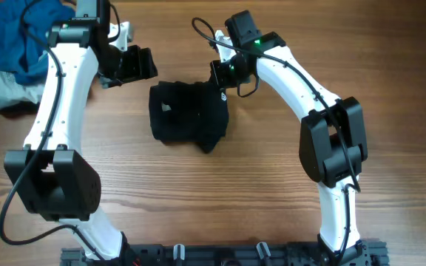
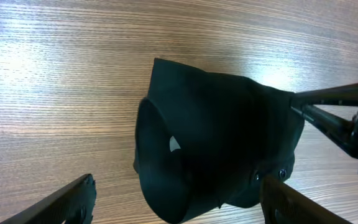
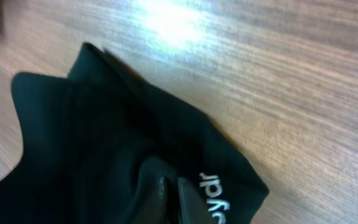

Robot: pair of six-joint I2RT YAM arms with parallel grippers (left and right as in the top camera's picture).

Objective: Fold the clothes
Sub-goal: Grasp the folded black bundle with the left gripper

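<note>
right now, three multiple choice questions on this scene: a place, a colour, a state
1. Where is the bright blue garment? A centre of the table B far left corner C under the right arm
2. What colour is the logo on the black garment? A red B yellow C white
3. How is the right gripper? A shut on the black garment B open over bare wood C out of view
1 B, heaped at the far left; 2 C, white letters in the right wrist view; 3 A, it pinches the fabric by the logo.
</note>
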